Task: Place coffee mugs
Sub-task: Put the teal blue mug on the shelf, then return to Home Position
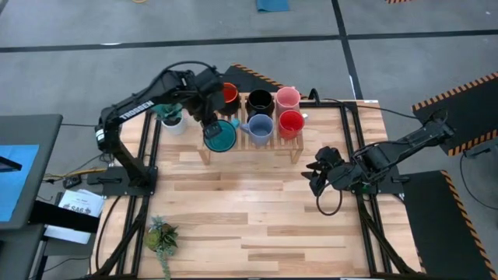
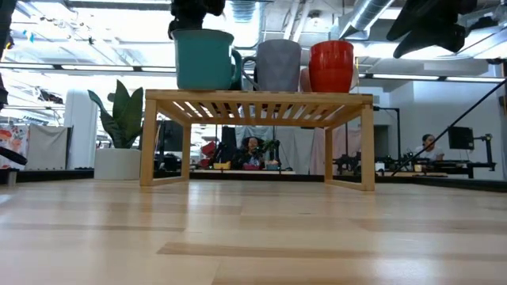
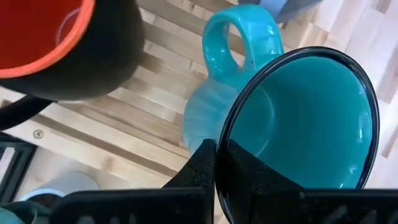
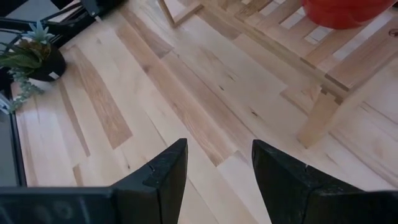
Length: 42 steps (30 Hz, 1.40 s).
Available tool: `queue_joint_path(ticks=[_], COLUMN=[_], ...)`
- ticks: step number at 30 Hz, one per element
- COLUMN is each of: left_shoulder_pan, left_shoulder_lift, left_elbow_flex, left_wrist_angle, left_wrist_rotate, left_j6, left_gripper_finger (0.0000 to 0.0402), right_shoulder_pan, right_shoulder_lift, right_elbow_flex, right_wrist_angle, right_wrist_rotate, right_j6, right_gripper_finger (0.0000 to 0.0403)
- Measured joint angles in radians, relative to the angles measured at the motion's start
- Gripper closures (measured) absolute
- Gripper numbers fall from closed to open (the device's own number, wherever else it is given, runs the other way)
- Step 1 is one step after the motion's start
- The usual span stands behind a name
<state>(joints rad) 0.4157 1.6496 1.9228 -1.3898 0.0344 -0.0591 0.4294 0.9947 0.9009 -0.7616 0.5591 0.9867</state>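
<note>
Six mugs stand on a low wooden slatted rack (image 1: 296, 152). The far row holds the dark mug with orange inside (image 1: 229, 95), the black one (image 1: 259, 101) and the pale pink one (image 1: 288, 97). The near row holds the teal mug (image 1: 222, 137), the blue-grey mug (image 1: 260, 128) and the red mug (image 1: 290, 123). My left gripper (image 1: 208, 123) is at the teal mug's rim, shut on it. My right gripper (image 1: 316, 176) hangs open over the bare table to the right of the rack, holding nothing. My left gripper (image 3: 221, 152) holds the teal mug (image 3: 298, 118) by its rim (image 3: 225, 134), on the side away from the handle (image 3: 239, 40). One finger (image 3: 202, 168) is outside the wall and one inside. The fingers come from above, pointing down. The mug stands upright with its base on the rack top (image 2: 253, 96).
A small plant in a white pot (image 1: 173, 120) stands just left of the rack, and another small plant (image 1: 161, 236) sits near the table's near left corner. Bare wood lies in front of the rack. In the low view, people sit in the room behind.
</note>
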Motion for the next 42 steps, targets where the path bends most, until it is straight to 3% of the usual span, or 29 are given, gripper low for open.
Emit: queue_joint_path(ticks=[7,14,19,27,31,35,42], left_shoulder_pan=[0.004,0.006,0.013,0.012,-0.016,-0.122,-0.424], left_shoulder_lift=[0.006,0.007,0.006,-0.003,-0.085,-0.224,-0.541], left_elbow_flex=[0.0,0.0,0.002,0.218,0.244,0.108,-0.472], left_wrist_angle=[0.009,0.07,0.077,0.058,0.169,0.414,0.96], left_wrist_rotate=[-0.013,-0.143,-0.148,-0.093,-0.08,-0.103,-0.269], left_j6=[0.029,0.057,0.057,0.008,-0.022,-0.025,-0.037], left_gripper_finger=[0.0392,0.0336,0.03,0.0257,0.0261,0.0288,0.039], right_shoulder_pan=[0.0,0.0,0.0,0.0,-0.002,-0.02,-0.034], right_shoulder_lift=[0.0,0.0,0.0,0.0,0.0,0.0,0.0], right_elbow_flex=[0.0,0.0,0.0,0.0,0.0,0.0,0.0], right_wrist_angle=[0.0,0.0,0.0,0.034,0.105,0.189,0.374], right_wrist_rotate=[0.001,0.011,0.011,0.011,0.021,0.023,0.019], right_j6=[0.0,0.0,0.0,-0.019,-0.073,-0.14,-0.296], right_gripper_finger=[0.0205,0.0211,0.0212,0.0212,0.0212,0.0212,0.0212])
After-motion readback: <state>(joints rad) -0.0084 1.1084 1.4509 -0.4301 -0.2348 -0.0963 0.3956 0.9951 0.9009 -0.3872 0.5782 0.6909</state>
